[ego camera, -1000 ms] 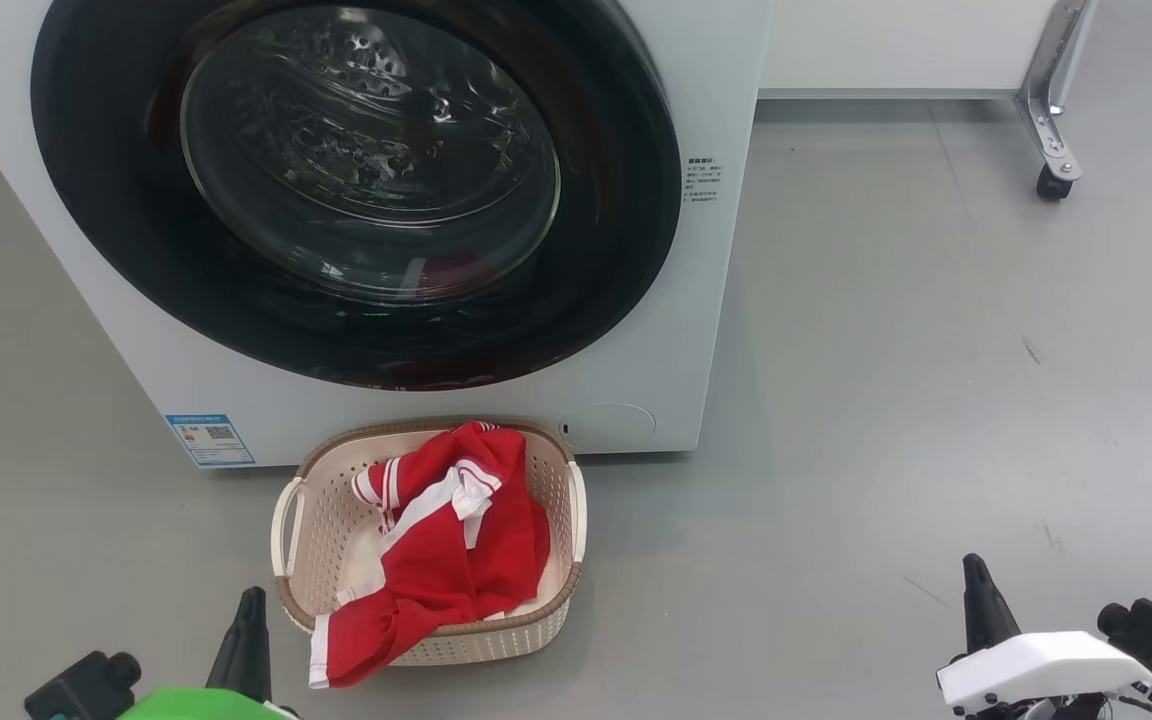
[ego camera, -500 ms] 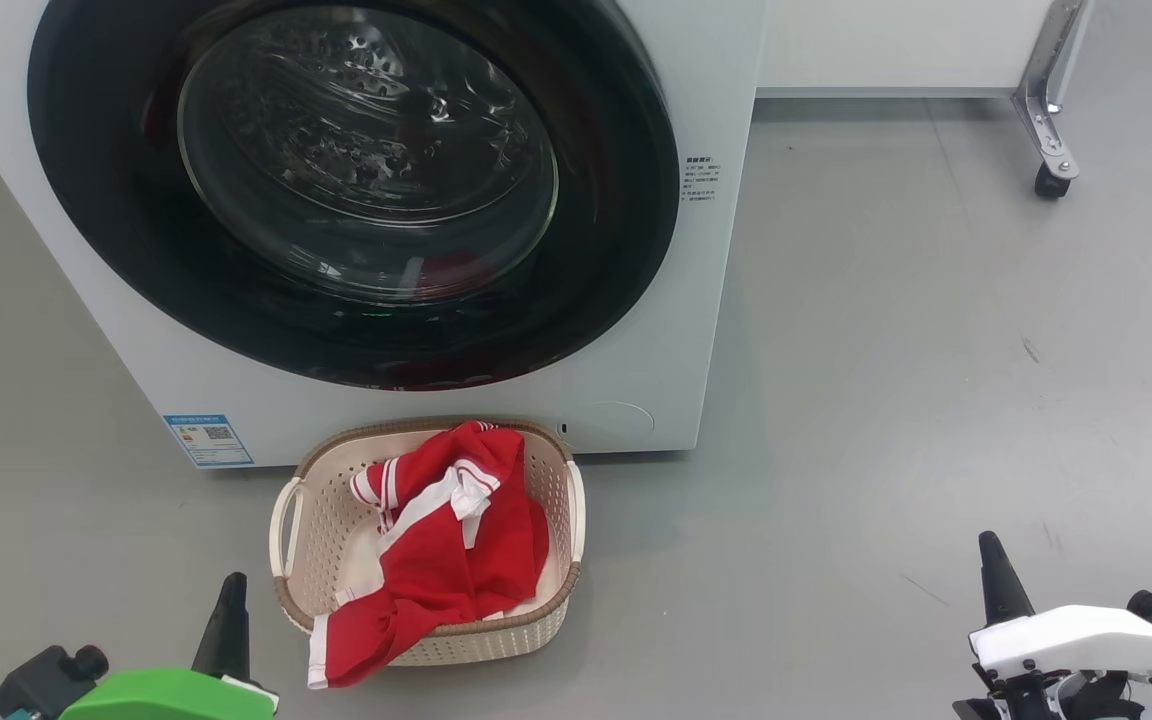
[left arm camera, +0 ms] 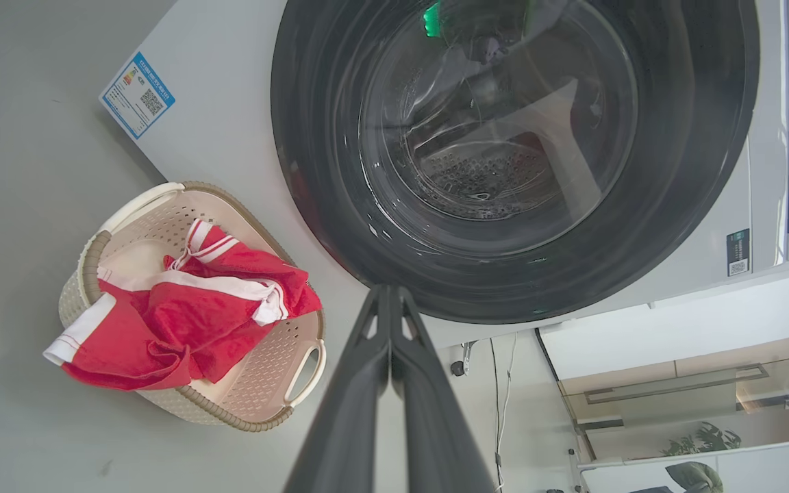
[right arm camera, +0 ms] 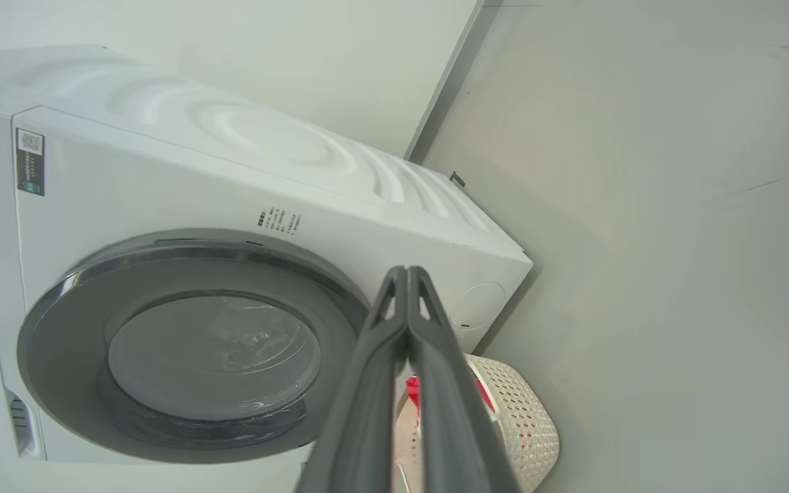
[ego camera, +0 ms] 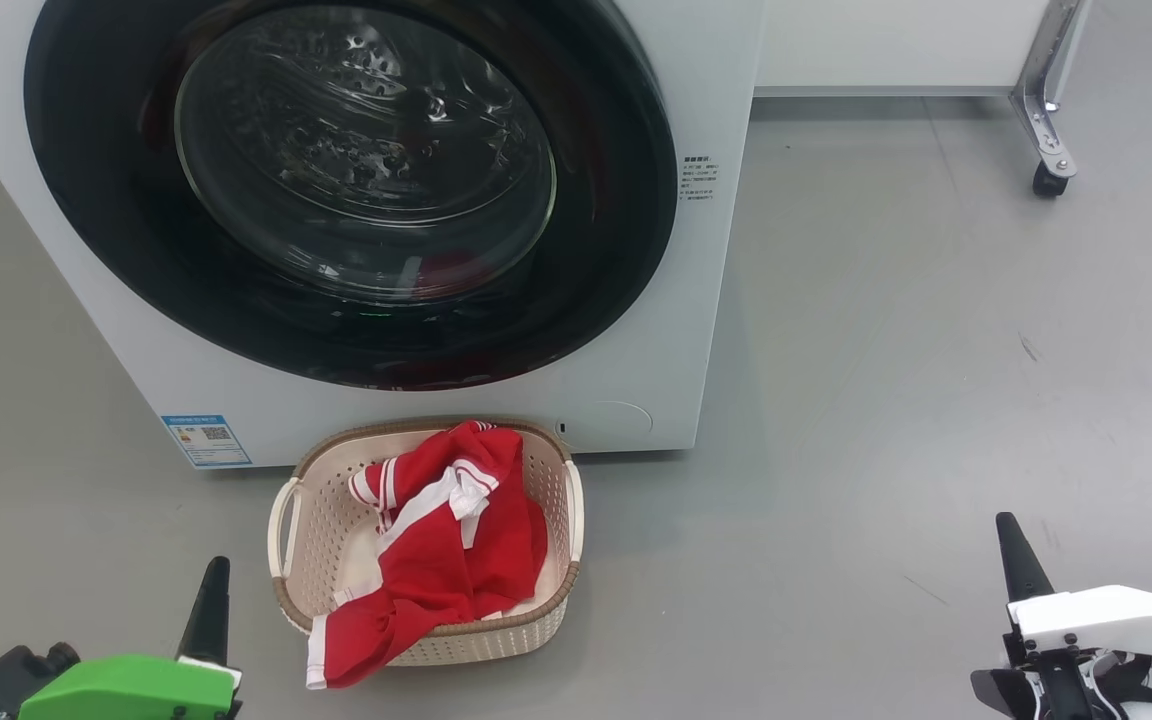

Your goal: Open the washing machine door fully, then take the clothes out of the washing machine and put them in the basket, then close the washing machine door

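Red clothes in the basket, washing machine door closed against the machine

The basket [ego camera: 406, 431] stands on the grey floor [ego camera: 886, 400]. The clothes [ego camera: 446, 560] lie in it, one red-and-white end spilling over its near rim. Just behind the basket rises the washing machine [ego camera: 666, 330], whose door [ego camera: 596, 250] lies flat against the front. A blue label [ego camera: 205, 441] sits behind and left of the basket. The left gripper [ego camera: 215, 572] is near the basket's left side, fingers pressed together. The right gripper [ego camera: 1009, 530] is well off to its right, likewise closed. A caster wheel [ego camera: 1047, 181] stands far behind and right of the basket.
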Available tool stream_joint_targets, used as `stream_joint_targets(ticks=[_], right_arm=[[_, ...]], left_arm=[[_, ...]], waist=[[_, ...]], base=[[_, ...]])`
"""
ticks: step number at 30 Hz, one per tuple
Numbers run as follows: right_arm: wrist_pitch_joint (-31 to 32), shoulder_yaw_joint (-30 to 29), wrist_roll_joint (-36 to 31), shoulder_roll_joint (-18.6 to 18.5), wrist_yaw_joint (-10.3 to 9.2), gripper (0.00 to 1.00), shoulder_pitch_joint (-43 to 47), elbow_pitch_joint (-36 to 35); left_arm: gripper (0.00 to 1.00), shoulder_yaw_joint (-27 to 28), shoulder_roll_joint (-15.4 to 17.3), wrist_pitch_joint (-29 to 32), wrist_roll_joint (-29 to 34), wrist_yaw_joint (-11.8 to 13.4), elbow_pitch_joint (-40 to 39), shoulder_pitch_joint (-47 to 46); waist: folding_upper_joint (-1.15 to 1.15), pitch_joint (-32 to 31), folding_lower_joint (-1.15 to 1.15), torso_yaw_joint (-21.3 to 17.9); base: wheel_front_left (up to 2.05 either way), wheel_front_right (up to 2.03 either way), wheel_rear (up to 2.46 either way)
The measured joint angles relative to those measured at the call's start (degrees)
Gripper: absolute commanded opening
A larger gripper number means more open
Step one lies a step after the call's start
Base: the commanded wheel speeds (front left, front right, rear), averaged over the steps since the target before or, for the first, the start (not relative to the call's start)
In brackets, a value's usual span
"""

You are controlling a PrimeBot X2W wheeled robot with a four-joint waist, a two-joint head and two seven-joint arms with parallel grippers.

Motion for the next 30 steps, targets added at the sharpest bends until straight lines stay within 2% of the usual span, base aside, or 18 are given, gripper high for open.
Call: stream_joint_targets(ticks=[24, 30], right_arm=[[3.8, -3.7, 18.2, -1.0, 1.67, 0.00, -3.4, 0.2], [4.0, -3.9, 19.0, -1.1, 1.71, 0.00, -3.6, 0.3]], left_arm=[[0.00, 4.3, 0.0, 3.3, -17.6, -3.1, 2.4, -3.4], [0.00, 4.5, 0.0, 3.5, -18.1, -3.1, 2.6, -3.9]], waist=[[0.00, 0.1, 0.00, -0.2], [0.00, 0.1, 0.00, -0.3]], base=[[0.00, 0.00, 0.00], [0.00, 0.00, 0.00]])
